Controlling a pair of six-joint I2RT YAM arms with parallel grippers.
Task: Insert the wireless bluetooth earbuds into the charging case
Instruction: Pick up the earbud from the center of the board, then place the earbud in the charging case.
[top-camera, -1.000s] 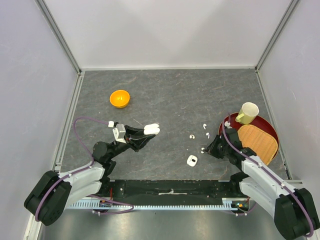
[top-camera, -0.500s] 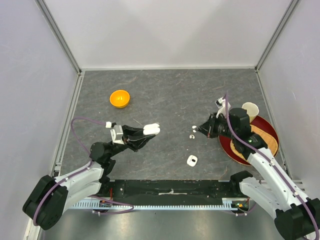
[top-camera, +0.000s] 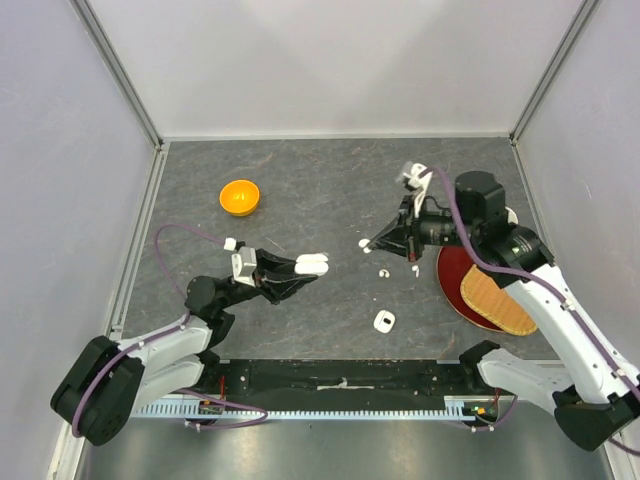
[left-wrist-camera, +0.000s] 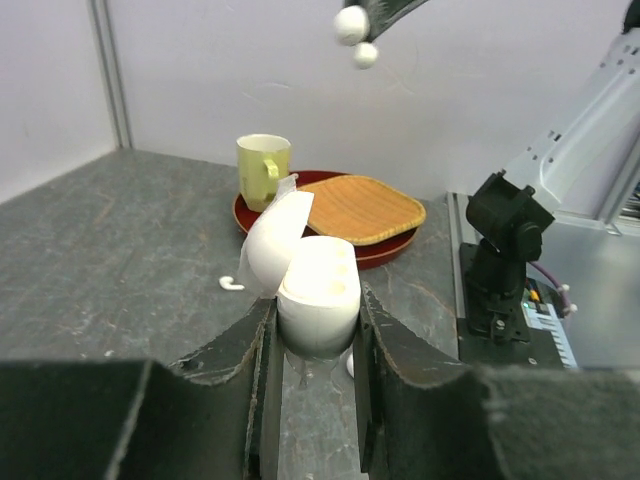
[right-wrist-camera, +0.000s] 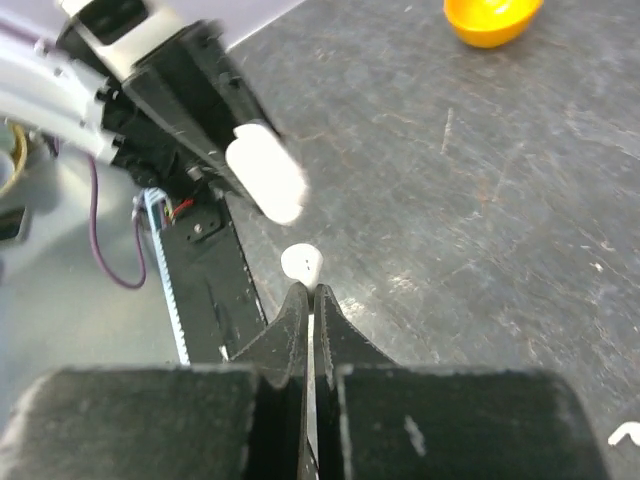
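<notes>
The left hand (top-camera: 296, 271) is clamped on the lower body of the charging case (left-wrist-camera: 318, 285). It holds the case off the counter (top-camera: 330, 190), left of centre on the near side. The lid is tipped open and the top is bare.

The right hand (top-camera: 372, 243) is up in the air right of centre, pointing toward the case but well apart from it. Its fingers are pressed together on a small white earbud (left-wrist-camera: 351, 26) that shows right at the tips.

Two more earbuds (top-camera: 383, 273) lie loose on the counter below that arm, the other one (top-camera: 415, 269) nearer the red tray (top-camera: 455, 275). A second case (top-camera: 384, 321) sits closer to the near edge. An orange bowl (top-camera: 239, 196) is far left, and a yellow mug (left-wrist-camera: 263, 170) stands on the tray.

The earbud looks feather-light, hard and glossy, so I'd expect it to twist or squirt out of a pinch at the slightest knock. Gripping the round head should leave the stem free to go into its socket first. I can't tell which way the stem hangs now.

The case looks light and smooth too. Holding its base by the sides seems right, since that keeps the fingers clear of the sockets and the floppy lid. My guess is the tricky part is lining the stem up squarely before letting go.
</notes>
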